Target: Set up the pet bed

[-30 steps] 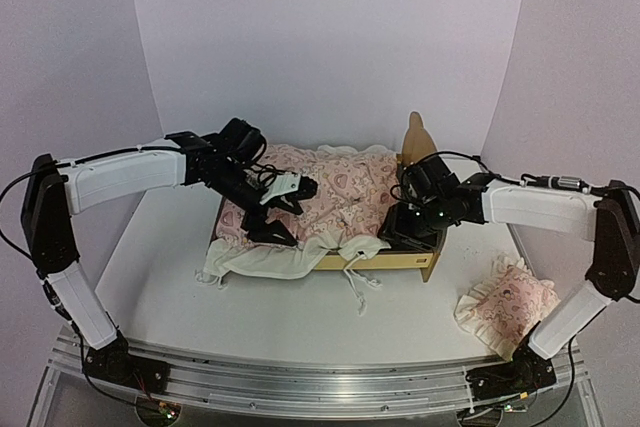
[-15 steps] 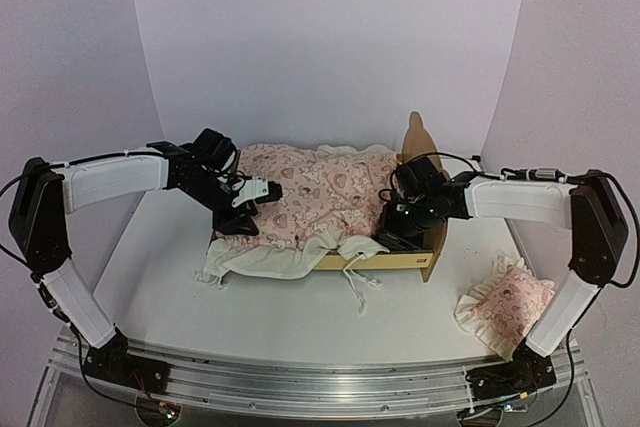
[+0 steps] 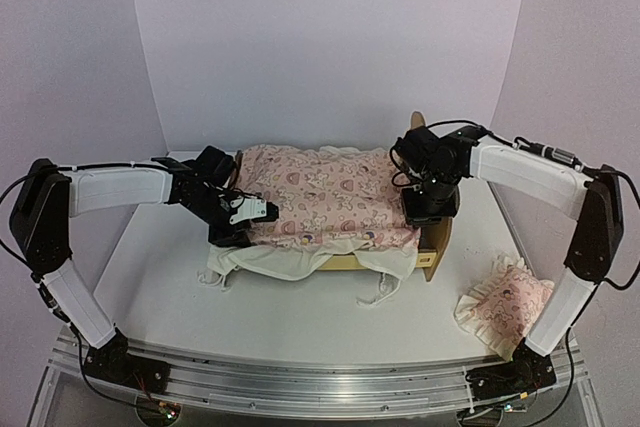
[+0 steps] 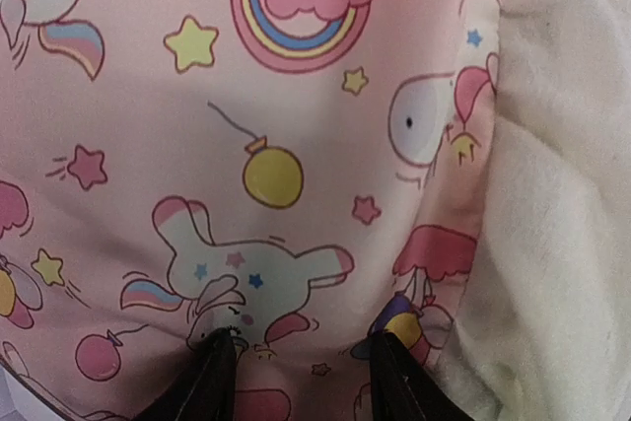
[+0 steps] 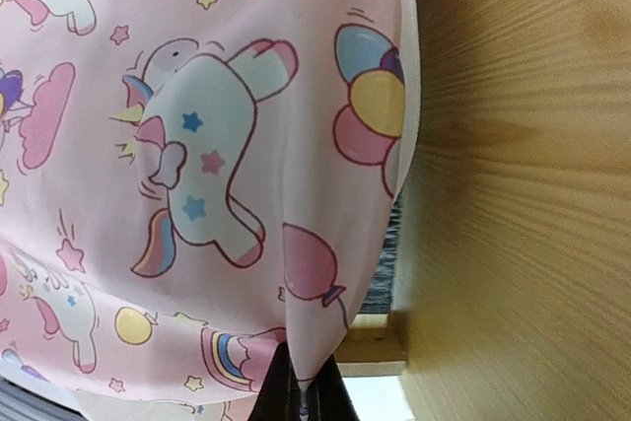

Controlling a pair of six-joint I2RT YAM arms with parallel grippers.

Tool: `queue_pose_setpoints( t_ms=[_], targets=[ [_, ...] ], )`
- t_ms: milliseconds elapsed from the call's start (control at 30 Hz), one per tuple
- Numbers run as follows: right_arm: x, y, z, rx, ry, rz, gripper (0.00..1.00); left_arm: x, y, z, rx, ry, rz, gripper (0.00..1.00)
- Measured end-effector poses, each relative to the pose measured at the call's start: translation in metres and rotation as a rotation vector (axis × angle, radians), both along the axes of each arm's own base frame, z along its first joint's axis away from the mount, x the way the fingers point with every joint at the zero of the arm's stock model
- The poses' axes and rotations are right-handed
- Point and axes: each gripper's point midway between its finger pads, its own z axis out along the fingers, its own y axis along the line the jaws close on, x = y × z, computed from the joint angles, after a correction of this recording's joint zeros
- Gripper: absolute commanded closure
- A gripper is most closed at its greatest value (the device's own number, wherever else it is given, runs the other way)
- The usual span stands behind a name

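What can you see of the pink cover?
The cover is thin pink fabric printed with unicorns, rainbows, stars and balloons. Its cream fleecy ruffle hangs over the near side. It lies spread over the bed. The right gripper pinches a fold by the headboard. The left gripper has fingers on the other end, grip unclear.

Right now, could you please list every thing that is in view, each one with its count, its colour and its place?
pet bed: one, light plywood, middle of the table, its tall end to the right.
cover: one, pink print with cream ruffle, spread over the pet bed.
pillow: one, pink with cream ruffle, on the table, near right.
table: one, white, under everything.
left gripper: one, black, at the cover's left end, fingers apart on the fabric; grip unclear.
right gripper: one, black, by the bed's tall end, shut on a fold of the cover.
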Motion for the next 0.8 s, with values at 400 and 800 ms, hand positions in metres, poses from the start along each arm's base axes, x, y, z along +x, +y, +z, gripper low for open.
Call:
queue_pose_setpoints(
  t_ms=[400, 800],
  targets=[
    [-0.003, -0.028, 0.01, -0.234, 0.084, 0.075, 0.57, -0.005, -0.004, 0.006, -0.016, 0.023, -0.023, 0.36],
    [-0.076, 0.007, 0.023, -0.029, 0.054, 0.173, 0.39, -0.04, -0.019, 0.088, -0.226, -0.03, -0.14, 0.29]
  ],
)
